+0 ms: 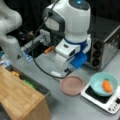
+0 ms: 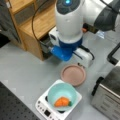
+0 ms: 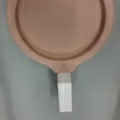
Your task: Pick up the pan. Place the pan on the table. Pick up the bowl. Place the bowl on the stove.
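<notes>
Grey table (image 1: pixel 75 107) carries everything: the pan (image 1: pixel 72 85) lies flat on it, just beside the stove (image 1: pixel 102 98) on that hob's side toward a front view's left, and the bowl (image 1: pixel 103 84) already sits on the stove's dark top. An orange, carrot-like thing (image 1: pixel 107 86) lies inside the bowl. In both front views the pan rests clear of the stove, its white handle (image 3: pixel 65 96) pointing back toward the arm. So both placings look done, judging from how things lie.

What is left to do well, I judge, is to stay clear of the pan: any move should go straight up, so that no finger catches the short handle and drags the pan against the stove's edge. The bowl stands centred enough on the hob that it should keep its seat if nothing knocks the stove.

As for the gripper (image 1: pixel 65 70), it hangs under the white and blue wrist, right above the handle end of the pan. From the wrist, the pan and handle lie free on the grey surface with no finger on them, so it holds nothing. How wide its jaws stand I cannot tell; the fingers are hidden by the wrist housing in both front views.

Behind the stove stands a silver toaster oven (image 1: pixel 105 45), and a wooden block (image 1: pixel 20 97) sits at the table's near left edge.
</notes>
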